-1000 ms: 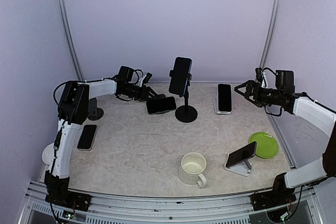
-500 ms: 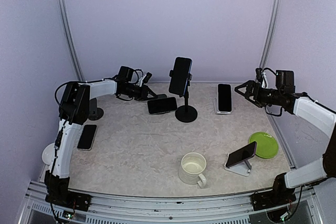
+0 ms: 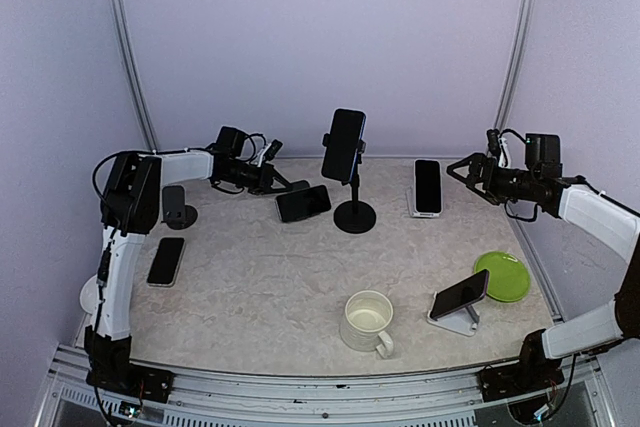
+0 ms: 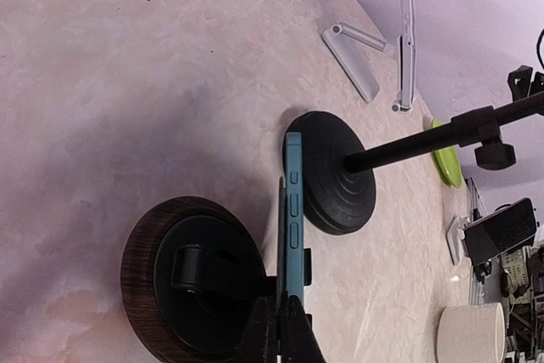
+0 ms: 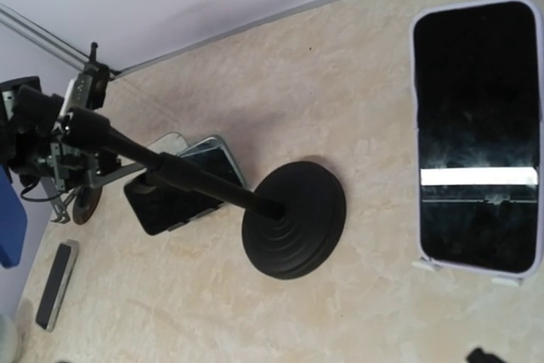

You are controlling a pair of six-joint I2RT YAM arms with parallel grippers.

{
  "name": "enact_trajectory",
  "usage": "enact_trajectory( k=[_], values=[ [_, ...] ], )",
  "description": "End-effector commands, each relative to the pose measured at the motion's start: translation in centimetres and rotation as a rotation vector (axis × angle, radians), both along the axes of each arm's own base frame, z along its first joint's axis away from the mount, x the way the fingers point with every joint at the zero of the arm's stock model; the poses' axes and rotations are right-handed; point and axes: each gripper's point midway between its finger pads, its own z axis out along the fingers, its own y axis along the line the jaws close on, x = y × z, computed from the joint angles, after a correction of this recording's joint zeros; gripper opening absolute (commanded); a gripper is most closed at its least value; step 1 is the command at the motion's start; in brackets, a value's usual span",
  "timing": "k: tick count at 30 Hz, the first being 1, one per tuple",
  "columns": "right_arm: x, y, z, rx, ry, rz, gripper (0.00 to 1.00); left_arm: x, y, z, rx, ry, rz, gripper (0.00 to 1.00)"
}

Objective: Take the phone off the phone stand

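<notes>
Phone with a blue edge, seen edge-on in the left wrist view, is not between the fingers of the left pincer, which is closed tight near one end of it. Right beside the pincer's tips sits the phone stand, a round black disc with a wood-look rim. Its short black cradle arm meets the phone's face, and the phone still rests on it. The phone is probably light and rigid, with slick glass faces, so it could slip or twist in an end grip. Holding across the flat faces nearer the middle looks safer. Just beyond the pincer, a tall black stand rests on the counter. Far across, the right pincer hangs with fingers spread wide, holding nothing.
</notes>
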Motion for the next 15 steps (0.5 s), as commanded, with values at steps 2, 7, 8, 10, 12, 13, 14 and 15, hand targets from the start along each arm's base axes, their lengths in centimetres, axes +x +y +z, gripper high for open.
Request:
enact_trajectory(
  k=[2,7,8,10,12,13,14,15],
  values=[
    [0.1,0.6,0.6,0.024,-0.031,0.024,1.00,0.0,4.5,1.5,0.067,-0.028,0.048,0.00],
    [0.2,0.8,0.6,0.035,-0.037,0.027,1.00,0.0,8.7,0.1,0.106,0.016,0.120,0.00],
    [0.2,0.8,0.6,0.036,-0.037,0.029,1.00,0.0,9.4,0.0,0.113,0.017,0.133,0.00],
    [0.2,0.8,0.6,0.038,-0.039,0.030,1.00,0.3,10.7,-0.1,0.128,0.018,0.162,0.00],
    [0.2,0.8,0.5,0.039,-0.036,0.029,1.00,0.6,11.9,0.1,0.133,0.015,0.188,0.00],
    [0.2,0.8,0.5,0.040,-0.036,0.029,1.00,0.9,12.4,0.2,0.138,0.011,0.200,0.01],
    [0.1,0.8,0.5,0.039,-0.038,0.029,1.00,1.1,12.8,0.3,0.144,0.005,0.210,0.02],
    [0.1,0.9,0.5,0.039,-0.039,0.029,1.00,1.4,13.3,0.3,0.154,0.000,0.219,0.05]
  ],
)
